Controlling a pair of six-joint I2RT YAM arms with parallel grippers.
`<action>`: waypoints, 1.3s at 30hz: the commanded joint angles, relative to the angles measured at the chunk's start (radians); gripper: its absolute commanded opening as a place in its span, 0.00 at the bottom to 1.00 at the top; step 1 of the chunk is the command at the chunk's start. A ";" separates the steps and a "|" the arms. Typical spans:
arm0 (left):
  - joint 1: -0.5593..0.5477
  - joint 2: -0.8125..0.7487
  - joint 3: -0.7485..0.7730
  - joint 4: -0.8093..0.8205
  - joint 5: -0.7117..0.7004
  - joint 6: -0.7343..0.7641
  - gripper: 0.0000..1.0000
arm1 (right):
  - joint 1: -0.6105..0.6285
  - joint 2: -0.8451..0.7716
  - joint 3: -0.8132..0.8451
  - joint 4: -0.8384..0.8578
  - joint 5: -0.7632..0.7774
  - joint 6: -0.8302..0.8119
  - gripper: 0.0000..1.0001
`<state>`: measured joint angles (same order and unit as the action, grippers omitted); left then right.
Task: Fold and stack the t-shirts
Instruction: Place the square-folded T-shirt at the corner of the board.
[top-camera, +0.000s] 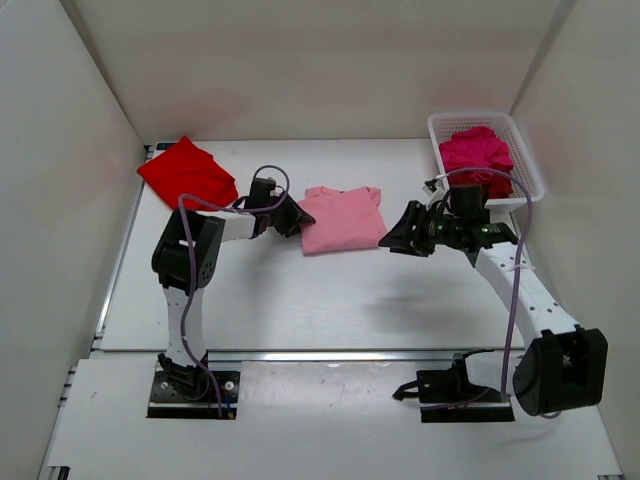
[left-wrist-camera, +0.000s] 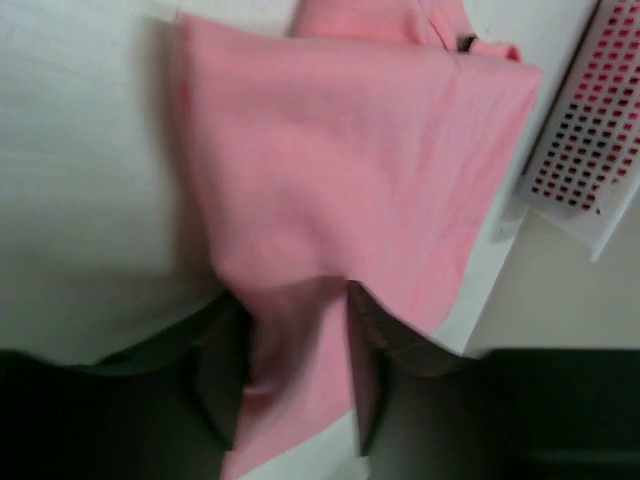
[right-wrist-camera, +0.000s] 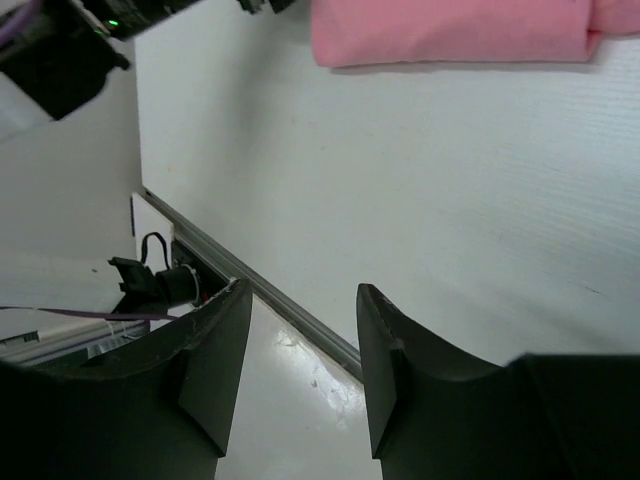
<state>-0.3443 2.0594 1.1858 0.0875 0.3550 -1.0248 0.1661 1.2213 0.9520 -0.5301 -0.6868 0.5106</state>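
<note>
A light pink t-shirt (top-camera: 343, 218) lies folded flat in the middle of the table. My left gripper (top-camera: 297, 215) is at its left edge. In the left wrist view its jaws stand apart with the pink cloth (left-wrist-camera: 350, 160) lying in the gap of the left gripper (left-wrist-camera: 293, 290). My right gripper (top-camera: 395, 238) hovers just right of the shirt, open and empty (right-wrist-camera: 305, 288), with the pink shirt (right-wrist-camera: 450, 30) beyond it. A bright red t-shirt (top-camera: 187, 172) lies folded at the far left. A magenta t-shirt (top-camera: 477, 155) is bunched in the basket.
The white lattice basket (top-camera: 528, 160) stands at the back right, against the right wall, and shows in the left wrist view (left-wrist-camera: 590, 130). White walls close in the table on three sides. A metal rail (right-wrist-camera: 290, 310) runs along the table's near edge.
</note>
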 joint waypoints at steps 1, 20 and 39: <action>-0.025 0.053 0.015 0.043 -0.060 -0.012 0.45 | -0.028 -0.069 -0.025 0.044 -0.046 0.038 0.44; 0.157 0.346 1.080 -0.526 -0.034 0.186 0.00 | -0.112 -0.114 -0.055 0.004 -0.100 0.058 0.43; 0.696 -0.192 0.275 -0.356 -0.132 0.154 0.98 | -0.051 -0.166 -0.171 0.084 -0.166 0.100 0.50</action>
<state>0.3950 2.0113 1.5433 -0.3492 0.2363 -0.8566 0.1108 1.0912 0.7963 -0.4946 -0.8200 0.6022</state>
